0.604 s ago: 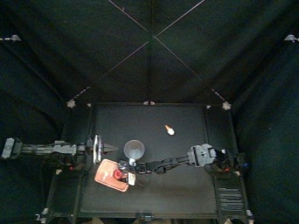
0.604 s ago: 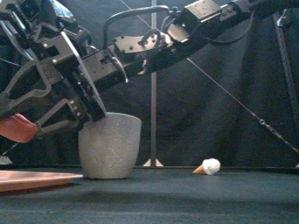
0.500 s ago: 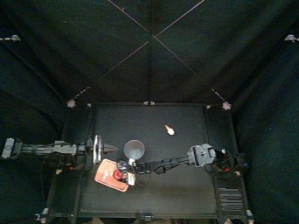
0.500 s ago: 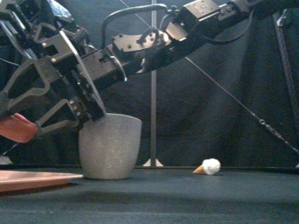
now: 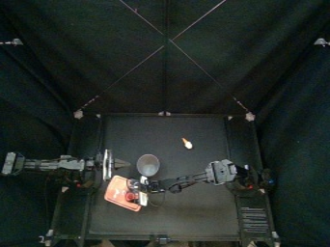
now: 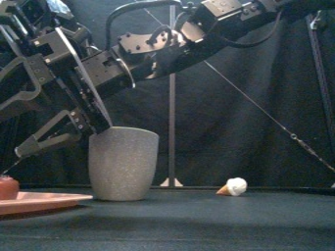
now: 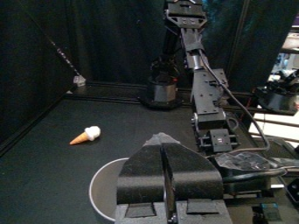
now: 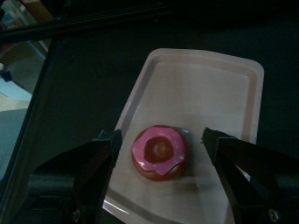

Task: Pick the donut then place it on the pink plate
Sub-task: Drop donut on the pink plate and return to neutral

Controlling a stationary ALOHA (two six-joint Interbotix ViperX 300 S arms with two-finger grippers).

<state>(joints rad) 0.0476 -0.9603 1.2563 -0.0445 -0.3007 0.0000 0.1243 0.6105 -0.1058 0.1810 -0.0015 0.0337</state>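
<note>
As right claw gapes, donut lies flat; icing up.

One donut, one pink plate, one grey cup, one toy cone

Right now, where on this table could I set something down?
Bare: the back strip behind the cone, and the front right, before the right arm. Crowded: front left, where tray, donut, cup and right tool meet.

Reddish-pink donut, pink plate, grey speckled cup
</note>
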